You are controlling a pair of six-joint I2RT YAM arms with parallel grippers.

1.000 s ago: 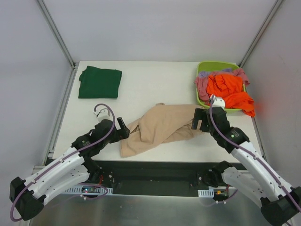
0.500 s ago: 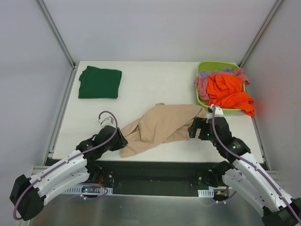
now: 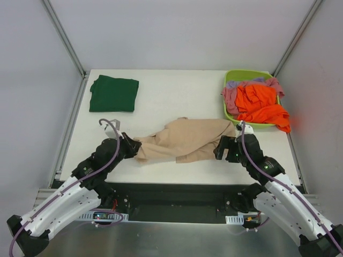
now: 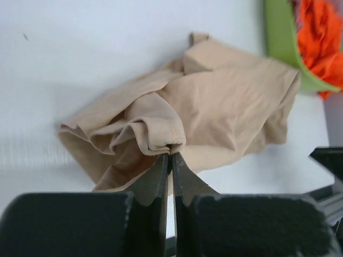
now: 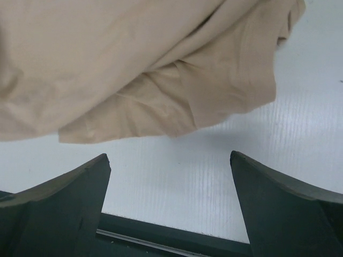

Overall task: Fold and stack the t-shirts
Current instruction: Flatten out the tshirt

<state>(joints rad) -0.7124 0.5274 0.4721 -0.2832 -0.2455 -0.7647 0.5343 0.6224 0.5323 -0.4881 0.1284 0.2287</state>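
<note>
A crumpled beige-tan t-shirt [image 3: 185,140] [image 4: 225,101] [image 5: 134,64] lies across the near middle of the table. My left gripper [image 3: 135,148] [image 4: 170,152] is shut on a fold at the shirt's left end. At the shirt's right end my right gripper [image 3: 221,150] [image 5: 169,160] stands open just short of the hem, with only bare table between its fingers. A folded dark green t-shirt [image 3: 113,93] lies flat at the far left. Orange [image 3: 260,104], pink and lilac t-shirts are heaped in the basket.
The lime-green basket [image 3: 230,115] [image 4: 281,40] stands at the far right corner, with orange cloth spilling over its near rim. Metal frame posts rise at both back corners. The table's near edge [image 5: 161,235] runs just behind my right fingers.
My left gripper shut on a fold at the shirt's left end and lifted it. My right gripper moved slightly left and nearer, staying open.
</note>
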